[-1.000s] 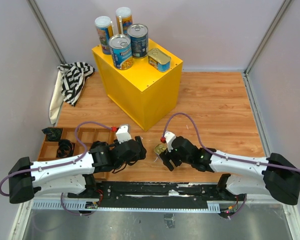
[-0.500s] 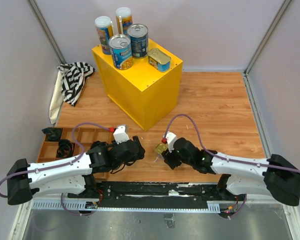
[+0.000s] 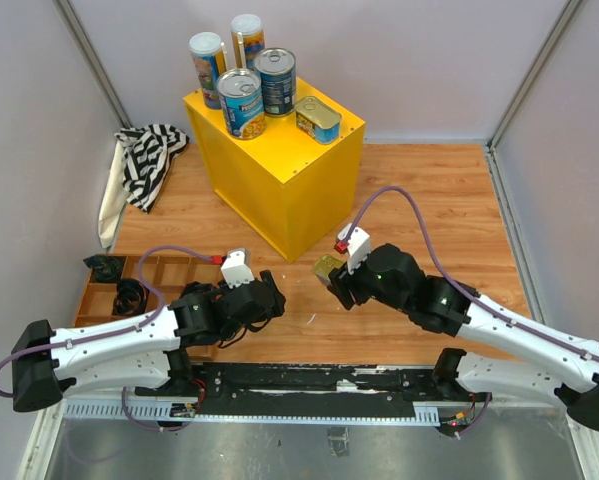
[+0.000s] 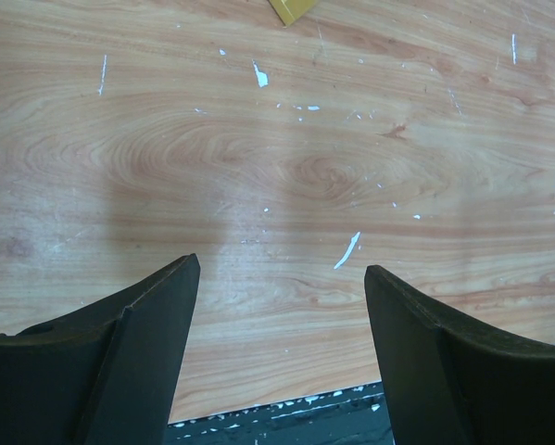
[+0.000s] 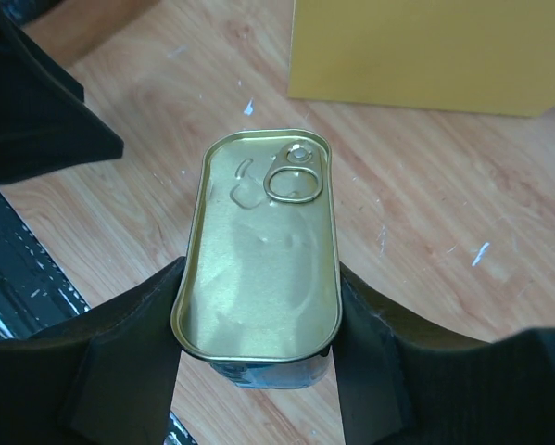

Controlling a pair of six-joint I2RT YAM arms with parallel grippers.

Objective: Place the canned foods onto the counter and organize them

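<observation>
Gold tin (image 5: 257,255) inside right end effector (image 5: 258,289)

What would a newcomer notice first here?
The bright yellow counter at the back of the wooden table, with five cans crowded on its top. Nearer the front, the right gripper is shut on a flat gold tin with a pull-ring. A striped cloth lies left of the counter.

White arm links (image 3: 109,345), black joints (image 3: 37,365), black end effectors (image 4: 282,269), purple looping cables (image 3: 392,189)
</observation>
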